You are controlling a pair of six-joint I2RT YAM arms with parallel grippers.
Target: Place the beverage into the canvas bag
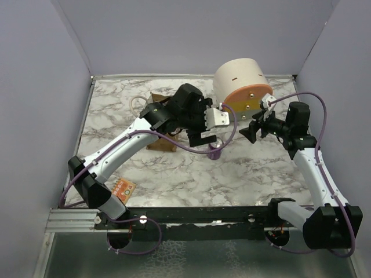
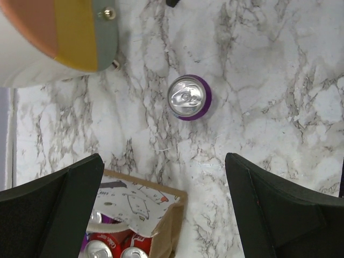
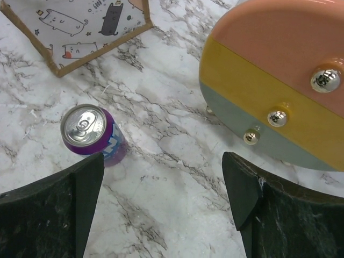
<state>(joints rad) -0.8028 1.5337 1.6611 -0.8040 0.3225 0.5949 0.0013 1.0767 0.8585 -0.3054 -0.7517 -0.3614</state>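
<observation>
Out in the middle of the white marble-pattern tabletop (image 1: 174, 174) the purple aluminium beverage can (image 2: 188, 97) is standing upright on its own, nothing touching it, so this looks like the reach-in step before any grab. The small tan-brown canvas bag with the cat-print lining (image 2: 169, 226) sits near the can but apart from it.

Left tool (image 2: 164, 177) is spread wide and empty, with the can ahead of the gap between its fingers. Right tool (image 3: 162, 161) is also open and empty, and the can sits just beside one of its fingers rather than between them. My guess is the left arm is the one lined up for it.

Next move as I read it: bring a tool down so the fingers straddle the can, close, lift straight up, carry it over the bag mouth and lower it in. Space could be tight.

That's because the left wrist view shows red soda cans (image 2: 115, 242) already inside the bag, which no other view gives you. From overhead the bag is mostly hidden under the left arm, and what's probably one of its cream loop handles (image 1: 137, 104) pokes out. The right wrist view is the only one showing the can's side print, and it also shows the metal studs on the big cream cylinder with the orange, yellow and grey face (image 3: 279, 80)
</observation>
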